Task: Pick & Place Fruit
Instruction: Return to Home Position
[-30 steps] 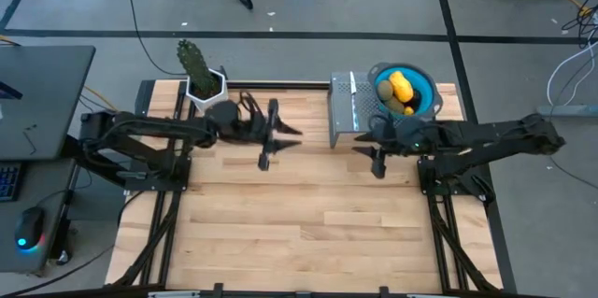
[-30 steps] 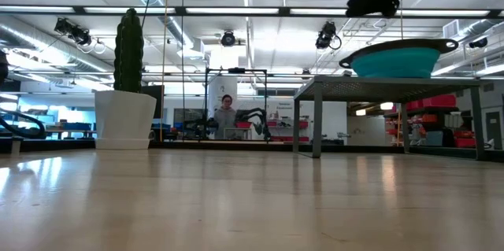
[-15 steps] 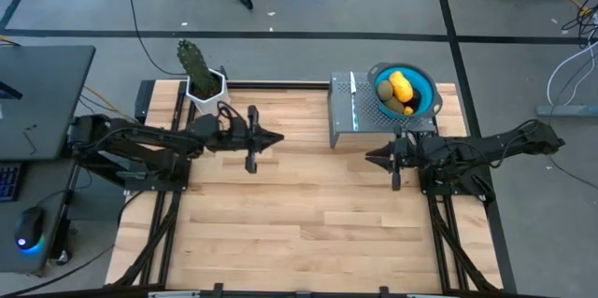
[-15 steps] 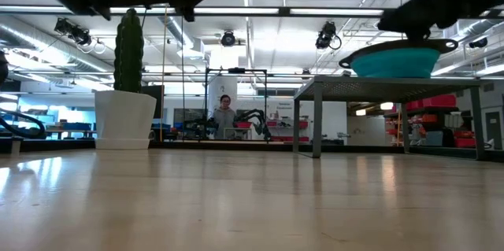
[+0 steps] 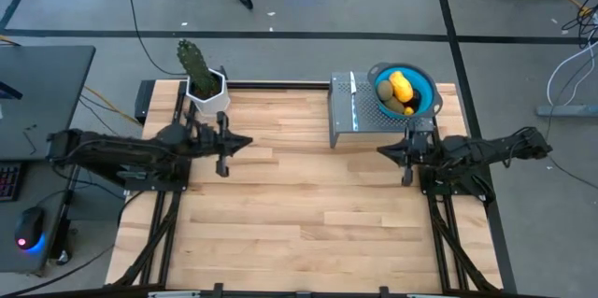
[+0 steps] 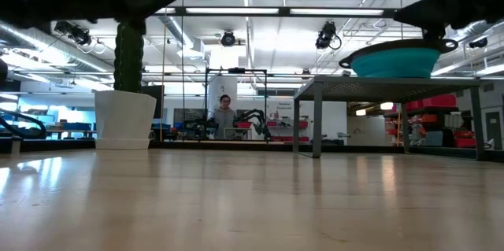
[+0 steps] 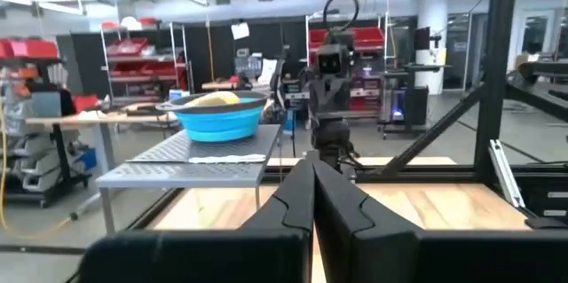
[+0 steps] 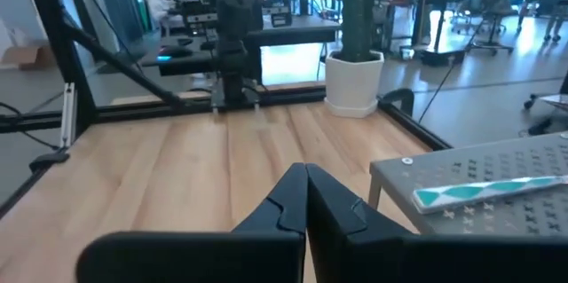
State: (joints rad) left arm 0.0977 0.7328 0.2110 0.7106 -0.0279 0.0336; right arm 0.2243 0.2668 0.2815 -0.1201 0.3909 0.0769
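Observation:
The fruit [image 5: 399, 91] lies in a blue bowl [image 5: 425, 83] on a grey perforated stand [image 5: 366, 116] at the table's far right: a yellow piece, olive-green ovals and a small orange one. The left wrist view shows the bowl [image 7: 217, 120] with the yellow piece [image 7: 213, 99] on top. My left gripper [image 5: 247, 141] hangs shut over the table's left part and points right, with nothing in it. My right gripper [image 5: 381, 150] hangs shut near the stand's front edge and points left, also with nothing. Both fingertip pairs, left [image 7: 312, 181] and right [image 8: 306, 181], are pressed together.
A green cactus in a white pot [image 5: 204, 83] stands at the far left, close behind my left arm. A knife with a teal pattern [image 8: 470, 192] lies on the stand. The broad wooden tabletop [image 5: 308, 214] lies between and in front of the arms.
Both arms have drawn back and sunk. My left gripper has gone toward the table's left edge and my right gripper toward the right edge. Both grippers have shut on nothing. The fruit and the bowl have kept still.

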